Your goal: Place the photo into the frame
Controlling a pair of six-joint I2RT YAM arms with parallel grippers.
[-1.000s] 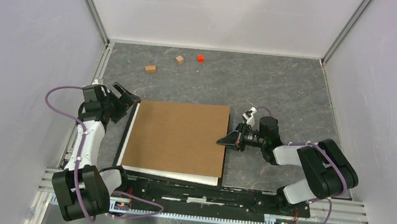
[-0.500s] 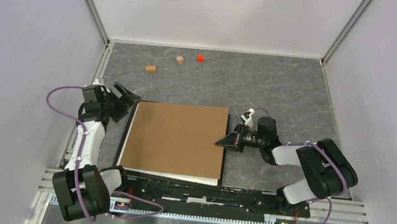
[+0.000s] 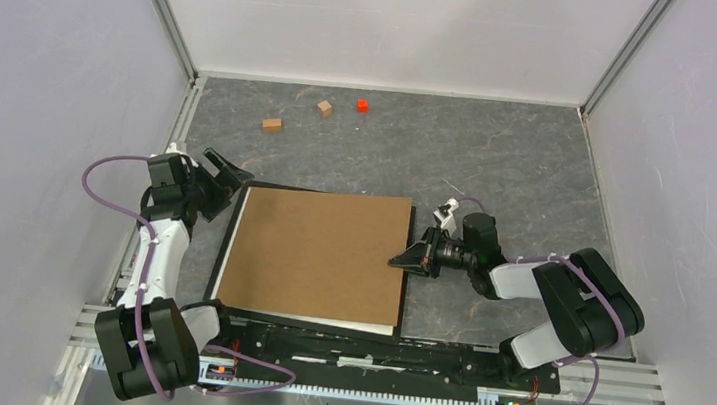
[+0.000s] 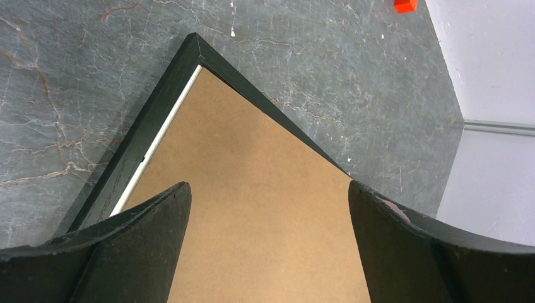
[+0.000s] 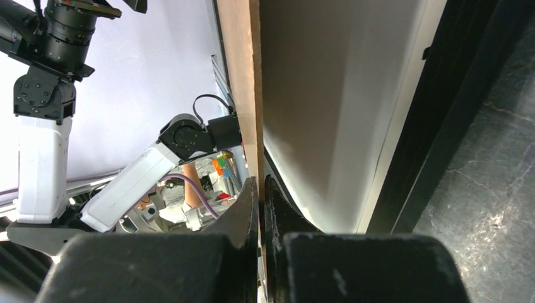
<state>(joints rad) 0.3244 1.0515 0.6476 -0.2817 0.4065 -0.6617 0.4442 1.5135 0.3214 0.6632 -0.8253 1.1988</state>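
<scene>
The photo [image 3: 319, 249], a brown-backed board, lies over the black frame [image 3: 221, 254] at the front of the table, left of the middle. My right gripper [image 3: 397, 260] is shut on the photo's right edge. The right wrist view shows the pinched brown edge [image 5: 243, 76] between the jaws of my right gripper [image 5: 258, 184], lifted a little above the frame's black rail [image 5: 441, 126]. My left gripper [image 3: 221, 180] stands open at the frame's far left corner [image 4: 151, 113]. In its own view the left gripper [image 4: 268, 189] hovers with the photo [image 4: 252, 170] below the gap, touching nothing.
Two small wooden blocks [image 3: 272, 124] [image 3: 324, 107] and a red cube [image 3: 362, 104] lie near the back wall; the red cube [image 4: 405, 5] also shows in the left wrist view. White walls enclose the table on three sides.
The photo and my right gripper have shifted slightly toward the near left, uncovering a thin strip of the frame's far rail. The left arm has barely moved.
</scene>
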